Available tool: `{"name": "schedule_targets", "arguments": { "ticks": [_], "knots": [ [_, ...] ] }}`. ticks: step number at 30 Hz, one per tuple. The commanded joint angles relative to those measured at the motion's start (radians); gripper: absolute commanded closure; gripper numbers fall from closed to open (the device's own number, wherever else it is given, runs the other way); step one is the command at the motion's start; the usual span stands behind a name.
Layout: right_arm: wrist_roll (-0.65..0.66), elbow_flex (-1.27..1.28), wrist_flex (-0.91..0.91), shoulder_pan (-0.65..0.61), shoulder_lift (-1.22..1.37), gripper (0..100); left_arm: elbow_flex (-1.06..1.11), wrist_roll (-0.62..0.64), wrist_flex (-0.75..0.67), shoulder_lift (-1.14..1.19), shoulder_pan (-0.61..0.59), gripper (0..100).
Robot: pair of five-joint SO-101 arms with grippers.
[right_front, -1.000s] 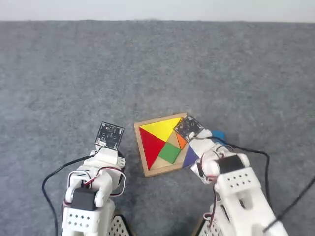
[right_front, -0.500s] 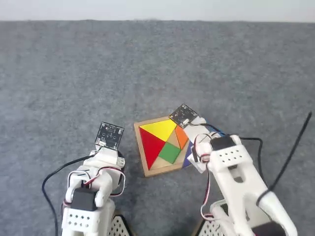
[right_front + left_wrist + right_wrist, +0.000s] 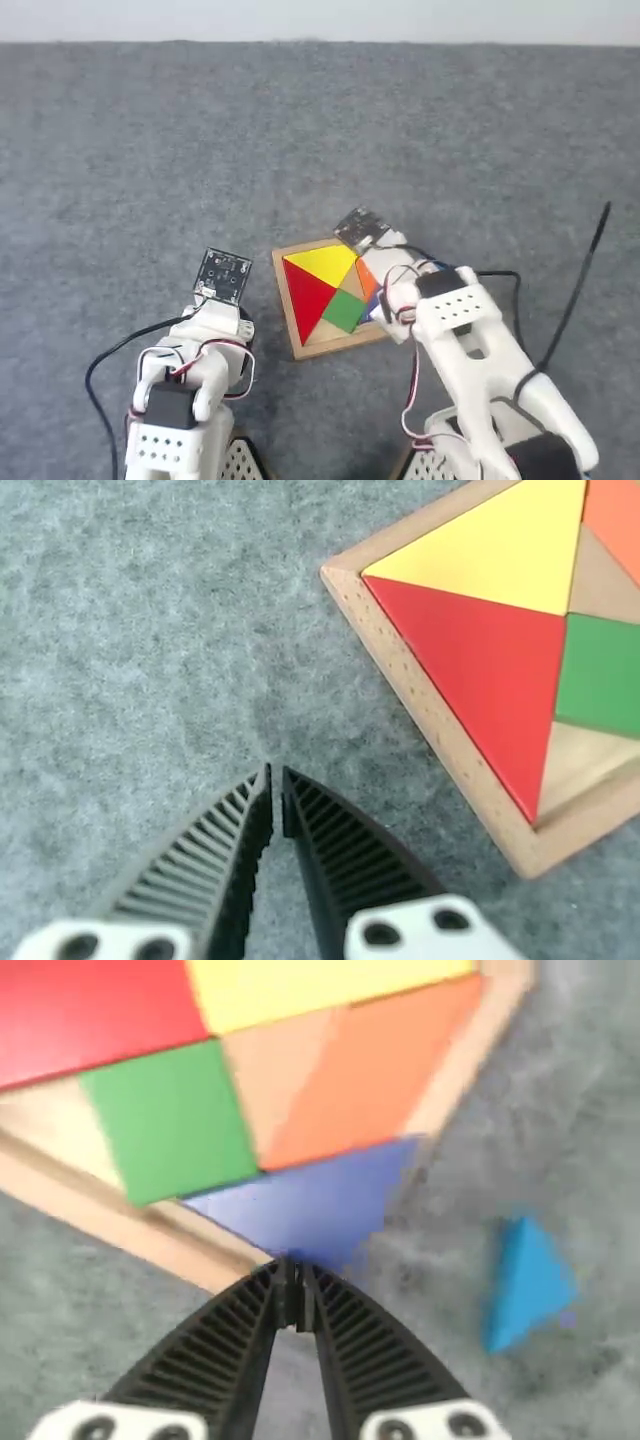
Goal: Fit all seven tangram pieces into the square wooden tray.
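Grey felt table point(image 3: 150, 150); tray point(image 3: 460, 750) partly filled. Left gripper point(image 3: 275, 775) closed, empty. Right gripper point(image 3: 297, 1275) pinches purple piece point(image 3: 310, 1205) corner over tray rim.

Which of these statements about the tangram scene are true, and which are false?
1. The red triangle lies in the tray beside the yellow triangle. True.
2. The light blue triangle is in the tray. False: it lies on the grey mat outside it.
3. The left gripper holds the green square. False: it is shut on nothing, over the mat; the green square lies in the tray.
4. The right gripper has its tips at the purple piece. True.
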Motion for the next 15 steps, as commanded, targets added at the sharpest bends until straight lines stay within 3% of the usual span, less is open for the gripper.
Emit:
{"name": "schedule_targets", "arguments": {
  "ticks": [1, 4, 11, 15],
  "knots": [
    [0.005, -0.034, -0.01, -0.064, 0.002, 99.3, -0.01, -0.003, 0.003, -0.018, -0.005, 98],
    [0.005, -0.038, 0.001, -0.051, -0.001, 99.3, -0.01, -0.003, 0.003, -0.018, -0.005, 98],
    [0.002, -0.1, 0.047, 0.122, -0.127, 99.3, -0.01, -0.003, 0.003, -0.018, -0.005, 98],
    [-0.072, -0.112, 0.031, 0.159, -0.196, 99.3, -0.01, -0.003, 0.003, -0.018, -0.005, 98]
  ]
}}
